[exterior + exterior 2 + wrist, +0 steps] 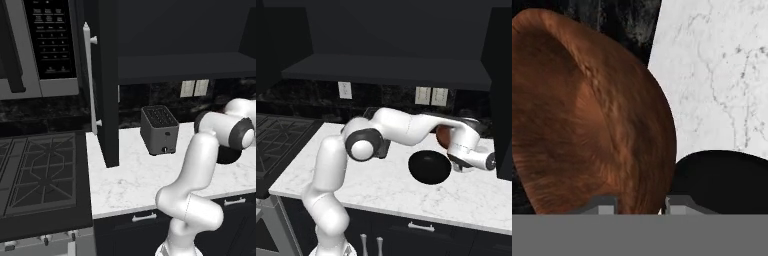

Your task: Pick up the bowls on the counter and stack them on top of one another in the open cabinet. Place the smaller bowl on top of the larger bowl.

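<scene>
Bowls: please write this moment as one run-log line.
gripper: at brown bowl rim, grasp unclear | black bowl: on counter | cabinet shelf: no bowls

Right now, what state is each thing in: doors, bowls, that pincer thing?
Cabinet door: swung open, dark shelf bare where visible.
Black bowl: lying on the counter, dark outside showing.
Brown bowl: right at the pincer, partly behind the arm in the right base view.
Pincer: fingertips either side of the brown bowl's edge; grip unclear.
Toaster: upright, slots empty.
</scene>
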